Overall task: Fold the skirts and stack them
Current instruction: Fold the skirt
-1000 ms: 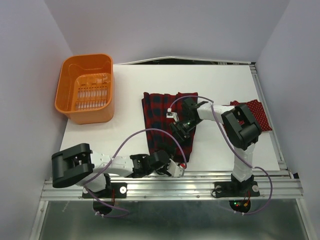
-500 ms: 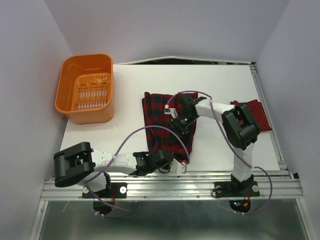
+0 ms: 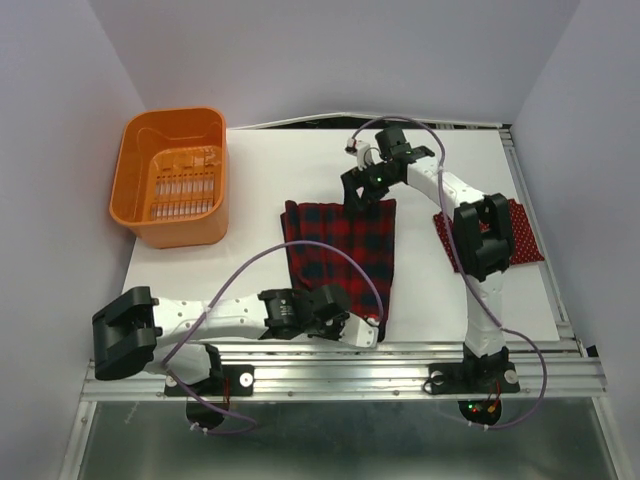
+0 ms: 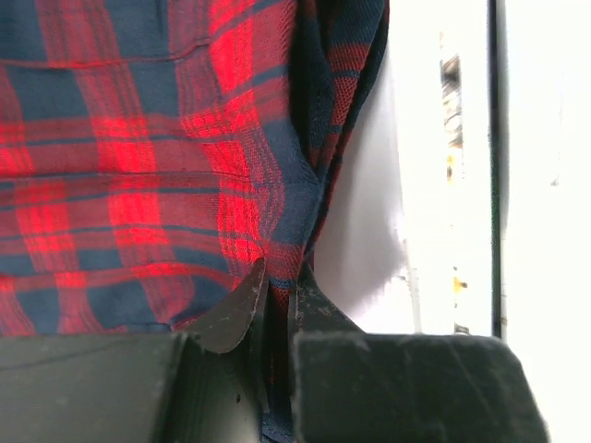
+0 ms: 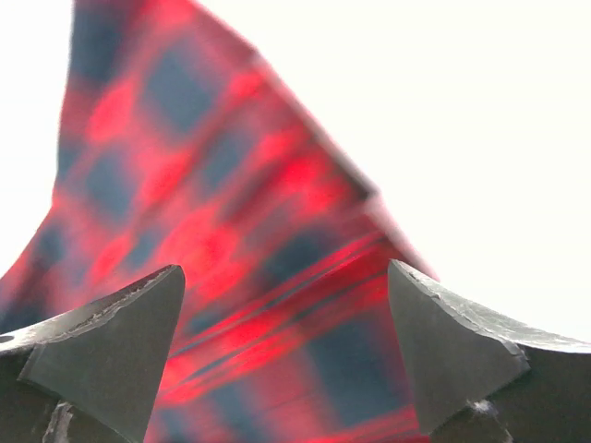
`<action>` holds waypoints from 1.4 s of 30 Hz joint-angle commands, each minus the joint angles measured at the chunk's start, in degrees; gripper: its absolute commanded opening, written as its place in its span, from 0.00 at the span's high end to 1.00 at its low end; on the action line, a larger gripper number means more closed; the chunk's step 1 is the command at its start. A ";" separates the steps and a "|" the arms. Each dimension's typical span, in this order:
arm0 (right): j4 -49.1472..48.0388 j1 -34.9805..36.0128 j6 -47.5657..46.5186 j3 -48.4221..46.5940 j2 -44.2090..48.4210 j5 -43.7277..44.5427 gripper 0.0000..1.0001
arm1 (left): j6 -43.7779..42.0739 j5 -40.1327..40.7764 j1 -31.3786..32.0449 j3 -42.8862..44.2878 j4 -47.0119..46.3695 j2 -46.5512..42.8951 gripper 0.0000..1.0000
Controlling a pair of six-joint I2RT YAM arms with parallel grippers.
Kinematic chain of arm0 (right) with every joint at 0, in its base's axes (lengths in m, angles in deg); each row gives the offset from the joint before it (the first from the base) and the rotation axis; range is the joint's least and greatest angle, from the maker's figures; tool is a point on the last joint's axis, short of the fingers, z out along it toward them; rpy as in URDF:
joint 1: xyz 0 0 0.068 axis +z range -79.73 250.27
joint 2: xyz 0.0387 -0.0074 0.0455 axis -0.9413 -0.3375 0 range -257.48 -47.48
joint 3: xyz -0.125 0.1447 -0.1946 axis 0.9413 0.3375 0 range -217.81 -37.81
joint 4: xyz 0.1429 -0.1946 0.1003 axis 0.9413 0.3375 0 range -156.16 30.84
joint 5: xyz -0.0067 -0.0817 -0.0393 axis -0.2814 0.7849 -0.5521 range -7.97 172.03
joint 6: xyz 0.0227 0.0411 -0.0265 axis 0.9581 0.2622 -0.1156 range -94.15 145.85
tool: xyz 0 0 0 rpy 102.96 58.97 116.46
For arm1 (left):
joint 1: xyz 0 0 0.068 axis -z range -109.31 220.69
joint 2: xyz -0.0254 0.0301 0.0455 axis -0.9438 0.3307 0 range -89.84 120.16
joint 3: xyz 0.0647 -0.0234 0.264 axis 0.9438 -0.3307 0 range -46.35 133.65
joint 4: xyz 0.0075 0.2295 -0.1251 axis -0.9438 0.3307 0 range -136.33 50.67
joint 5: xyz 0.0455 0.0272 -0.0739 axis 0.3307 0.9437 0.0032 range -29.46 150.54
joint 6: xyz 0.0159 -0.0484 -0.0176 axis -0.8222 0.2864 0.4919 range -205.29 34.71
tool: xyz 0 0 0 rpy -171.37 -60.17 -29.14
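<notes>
The red-and-navy plaid skirt [image 3: 335, 250] lies spread flat in the middle of the table. At its near right corner my left gripper [image 3: 366, 330] is shut, and in the left wrist view its fingertips [image 4: 251, 293] pinch the skirt's folded edge [image 4: 305, 194]. Over the skirt's far edge my right gripper [image 3: 357, 187] stands open. Blurred plaid cloth [image 5: 231, 231] shows below its spread fingers [image 5: 120, 323], with nothing between them. The dark red polka-dot skirt [image 3: 523, 235] lies at the right edge of the table, partly hidden behind the right arm.
An orange plastic basket [image 3: 170, 175] stands at the far left of the white table [image 3: 270, 160]. A metal rail [image 3: 340, 362] runs along the near edge, close to my left gripper. A purple cable loops over the skirt from the left arm.
The left gripper has closed on the plaid skirt's near right corner. The right gripper has moved from the skirt's middle to its far edge, and the skirt now lies flatter and wider.
</notes>
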State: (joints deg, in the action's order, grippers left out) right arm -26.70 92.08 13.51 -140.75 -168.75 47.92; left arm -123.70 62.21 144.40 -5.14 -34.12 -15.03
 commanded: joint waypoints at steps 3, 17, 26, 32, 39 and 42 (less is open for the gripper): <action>-3.07 -1.76 -1.20 -7.63 -10.10 1.77 0.07 | 3.51 -14.48 -1.38 10.01 10.11 -3.09 1.00; -10.20 3.33 -5.24 18.38 -2.04 -11.06 0.39 | 5.10 -27.25 -19.65 33.40 22.60 6.66 1.00; -10.37 5.44 -5.50 21.64 0.60 -16.08 0.41 | 3.17 -28.04 -26.60 47.02 23.83 18.35 1.00; -9.85 5.44 -5.77 20.67 -0.45 -17.22 0.42 | 1.68 -26.11 -29.67 45.11 19.97 22.75 1.00; -8.62 5.97 -5.94 19.53 -1.51 -18.71 0.41 | 1.41 -20.31 -31.08 36.41 9.43 24.16 1.00; -8.17 5.97 -5.50 18.56 -1.95 -18.02 0.40 | 1.59 -18.11 -31.70 34.03 6.08 25.83 1.00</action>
State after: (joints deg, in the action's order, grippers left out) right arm -38.04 96.97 8.44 -121.29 -169.21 31.05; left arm -120.84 39.26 113.70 31.04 -20.42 9.75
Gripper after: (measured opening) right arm 0.589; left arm 0.146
